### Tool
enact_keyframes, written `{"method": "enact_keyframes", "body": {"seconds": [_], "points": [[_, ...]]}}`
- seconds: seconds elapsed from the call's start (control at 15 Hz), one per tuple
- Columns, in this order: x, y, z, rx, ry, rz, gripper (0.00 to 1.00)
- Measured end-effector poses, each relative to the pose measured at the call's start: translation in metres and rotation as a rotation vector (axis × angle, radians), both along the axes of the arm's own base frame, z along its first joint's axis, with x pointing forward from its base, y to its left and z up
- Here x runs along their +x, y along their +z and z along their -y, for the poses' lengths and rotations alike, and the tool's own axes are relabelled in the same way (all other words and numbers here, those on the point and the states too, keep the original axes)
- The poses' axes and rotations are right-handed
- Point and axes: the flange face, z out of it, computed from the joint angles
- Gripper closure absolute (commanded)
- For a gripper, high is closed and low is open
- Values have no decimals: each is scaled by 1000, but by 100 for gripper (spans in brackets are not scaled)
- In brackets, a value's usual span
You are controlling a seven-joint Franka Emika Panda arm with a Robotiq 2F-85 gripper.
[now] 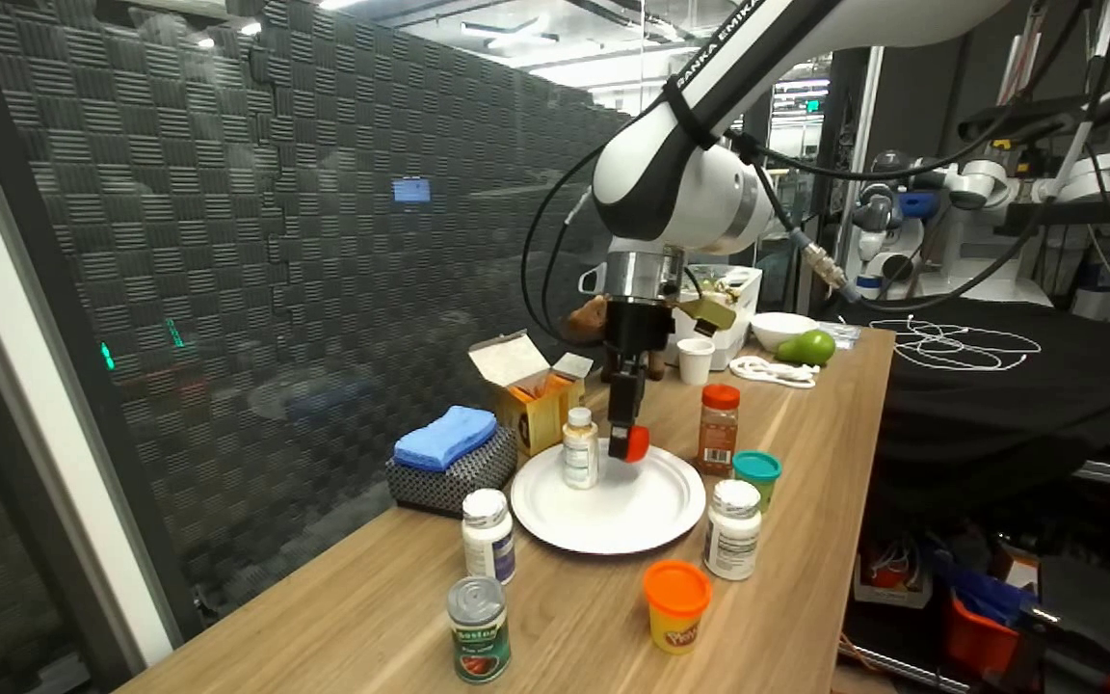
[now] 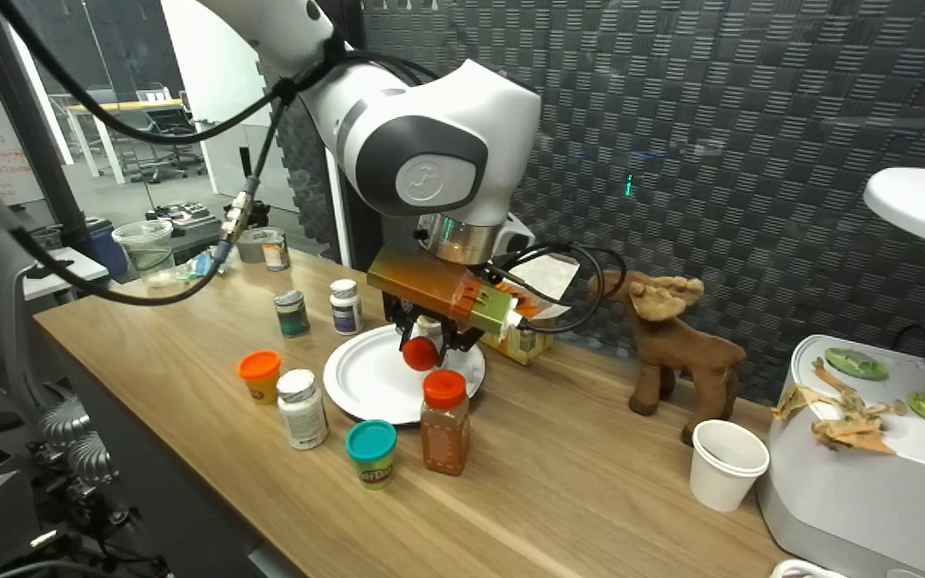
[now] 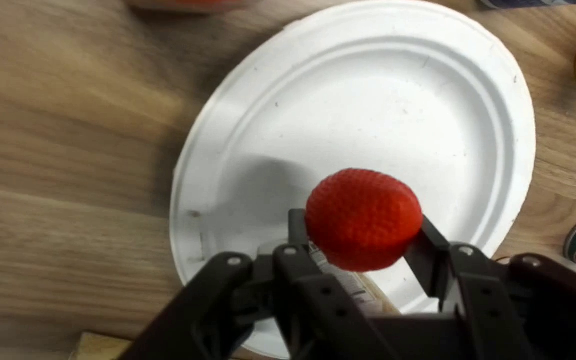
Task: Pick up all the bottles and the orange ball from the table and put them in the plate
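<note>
In wrist view, bottle (image 3: 355,287) partly behind ball (image 3: 364,219) and pincer (image 3: 362,228).

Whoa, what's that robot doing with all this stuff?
The robot arm is holding a red-orange ball in its hand, above the plate, and hasn't let go yet. One white-capped bottle already stands on the plate. Other bottles, like the red-capped bottle, are on the table around the plate. It looks like it's gathering the ball and bottles there.
</note>
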Motion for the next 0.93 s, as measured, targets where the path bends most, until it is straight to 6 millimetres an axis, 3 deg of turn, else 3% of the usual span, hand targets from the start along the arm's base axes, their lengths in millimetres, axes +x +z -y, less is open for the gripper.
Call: {"method": "enact_keyframes", "body": {"seconds": [0.2, 0.27, 0.33, 0.47, 0.67, 0.93], "points": [[-1, -4, -2, 7, 42, 50, 74], [-2, -6, -2, 4, 56, 63, 66], [-3, -8, -2, 1, 68, 74, 24], [-5, -11, -1, -6, 91, 95, 22], [-5, -12, -2, -11, 116, 123, 1], [-5, -12, -1, -19, 145, 155, 0]]}}
